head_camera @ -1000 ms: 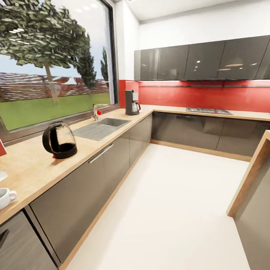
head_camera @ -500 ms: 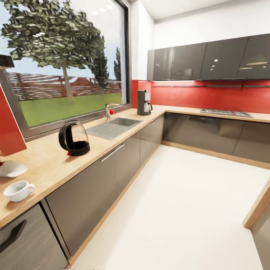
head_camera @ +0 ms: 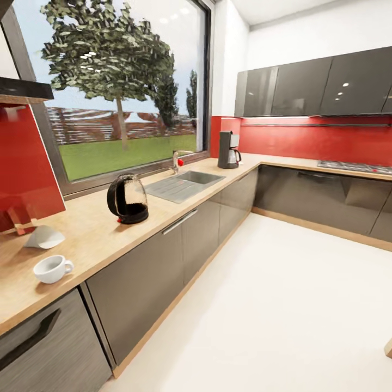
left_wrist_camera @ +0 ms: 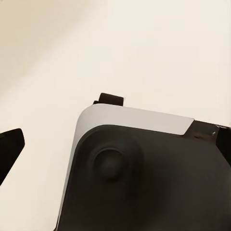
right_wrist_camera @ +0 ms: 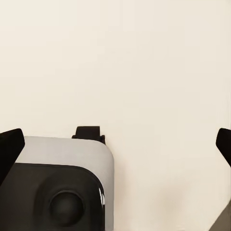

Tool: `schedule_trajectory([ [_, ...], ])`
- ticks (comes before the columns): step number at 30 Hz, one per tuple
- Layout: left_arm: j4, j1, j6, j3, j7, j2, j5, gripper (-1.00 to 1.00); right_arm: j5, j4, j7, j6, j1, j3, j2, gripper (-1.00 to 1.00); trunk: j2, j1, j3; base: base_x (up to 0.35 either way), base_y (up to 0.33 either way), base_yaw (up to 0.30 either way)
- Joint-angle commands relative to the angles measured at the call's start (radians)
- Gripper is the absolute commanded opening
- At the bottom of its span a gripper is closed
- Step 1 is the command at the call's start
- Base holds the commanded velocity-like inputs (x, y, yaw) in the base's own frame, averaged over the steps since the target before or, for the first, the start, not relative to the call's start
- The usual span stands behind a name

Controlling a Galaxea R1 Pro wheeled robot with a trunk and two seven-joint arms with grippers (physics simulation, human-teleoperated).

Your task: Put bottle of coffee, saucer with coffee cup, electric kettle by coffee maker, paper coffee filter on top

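Head view, from left to right: at the near left end of the kitchen countertop (head_camera: 98, 239) lies the paper coffee filter (head_camera: 44, 237), a white cone lying flat with its rounded end toward the right and its long axis running roughly along the counter's back edge. Just nearer the counter's front edge stands the coffee cup (head_camera: 52, 269), upright, its handle pointing right along the counter. They are close together but apart. Further right and farther along stands the electric kettle (head_camera: 128, 199), upright, its loop handle on the left side. Beyond it comes the sink (head_camera: 185, 183), and at the far corner, where the worktop bends right, stands the coffee maker (head_camera: 227, 149), upright, its carafe facing right.

The saucer and the bottle of coffee I cannot pick out.

The relation that matters, in my judgement: cup, filter and kettle all lie to the robot's left, well apart from the coffee maker, so the left arm looks the nearer one for a pickup.

The left gripper (left_wrist_camera: 115, 139) and right gripper (right_wrist_camera: 115, 144) each show dark fingertips spread wide at the picture edges, with pale floor and the robot's base between them, holding nothing.
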Motion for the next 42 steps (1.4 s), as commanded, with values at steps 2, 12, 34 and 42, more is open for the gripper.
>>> schedule_trajectory([
  [2,-0.002,0.001,-0.001,0.003,0.000,0.000,0.000,1.00,0.000,0.001,0.000,-0.003,-0.001,0.001,0.000,1.00,0.000,0.000,-0.001,0.215,-0.178,0.059],
  [12,-0.002,0.001,-0.002,0.004,0.000,-0.001,0.000,1.00,0.001,0.001,0.000,-0.003,-0.001,0.001,0.000,1.00,0.000,0.000,-0.001,0.215,-0.178,0.030],
  [34,-0.002,0.001,-0.002,0.004,-0.001,-0.001,0.000,1.00,0.000,0.000,-0.001,-0.003,-0.001,0.001,0.001,1.00,0.000,0.000,-0.001,0.015,-0.012,0.246],
  [42,-0.002,0.001,-0.001,0.004,0.000,-0.001,0.000,1.00,0.001,0.001,-0.001,-0.003,-0.001,0.001,0.000,1.00,0.000,0.000,-0.001,0.078,-0.095,0.130],
])
